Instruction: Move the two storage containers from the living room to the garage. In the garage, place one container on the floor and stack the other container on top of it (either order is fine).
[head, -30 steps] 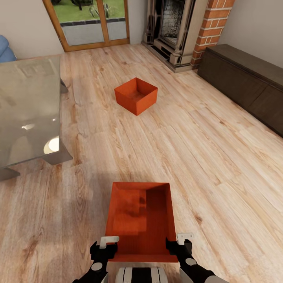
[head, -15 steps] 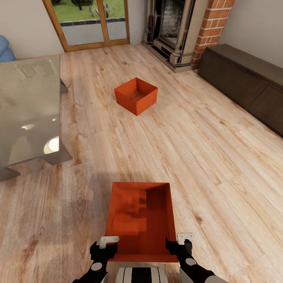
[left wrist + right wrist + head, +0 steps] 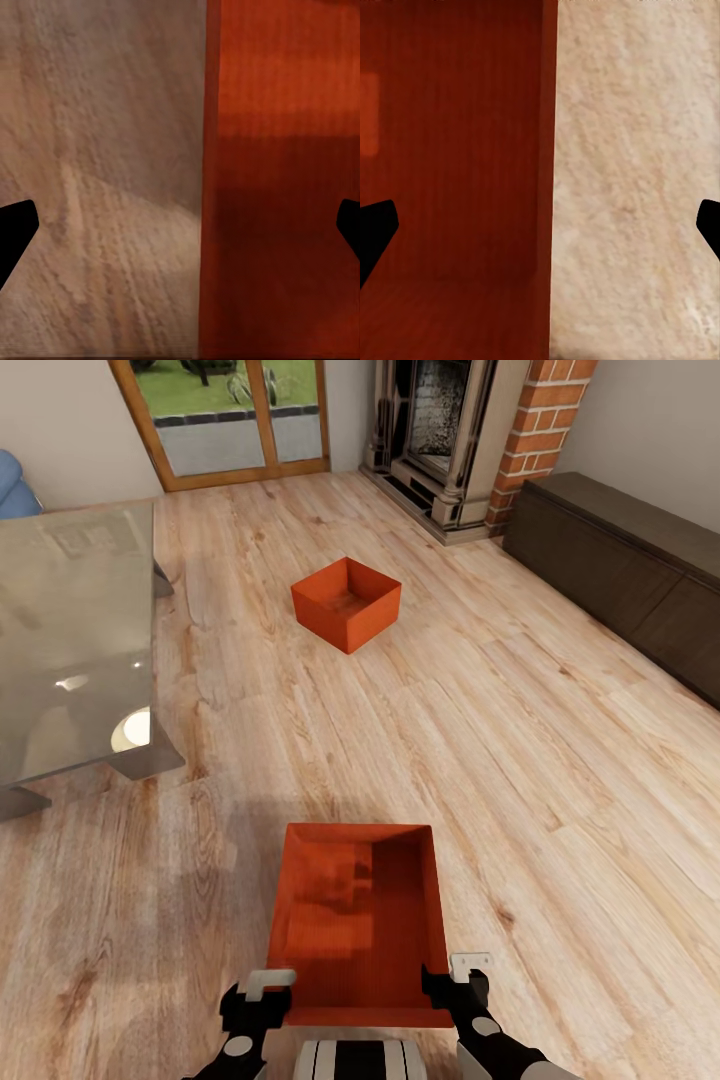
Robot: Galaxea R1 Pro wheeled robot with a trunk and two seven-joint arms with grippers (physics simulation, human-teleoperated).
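1. The near storage container [image 3: 358, 920], an orange-red open bin, sits on the light wood plank floor [image 3: 560, 780] of the living room, right in front of the robot's trunk.
2. The left gripper [image 3: 262, 1000] is at the container's near left corner. In the left wrist view its two dark fingertips [image 3: 15, 229] stand wide apart at the edges of the frame, with the container's left wall [image 3: 214, 180] running between them: floor on one side, orange interior on the other. The jaws are spread and straddle the wall without pinching it.
3. The right gripper [image 3: 462, 982] is at the near right corner. In the right wrist view its fingertips [image 3: 375, 229] are likewise far apart, the right wall [image 3: 547, 180] of the container between them, so it too is released, not clamped.
4. Whether any finger actually touches the walls I cannot tell.
5. The far storage container [image 3: 346, 603], alike in colour and shape, rests on the same floor well ahead of the robot, turned corner-on, apart from the first.
6. To the robot's left stands a glass coffee table [image 3: 70, 650]; beyond it a sliver of blue sofa [image 3: 15, 485].
7. At the far wall are wood-framed glass doors [image 3: 235, 420] and a brick fireplace [image 3: 470, 430]; a dark low cabinet [image 3: 630, 575] lines the right side.
8. No writing, label or brand is legible on anything.
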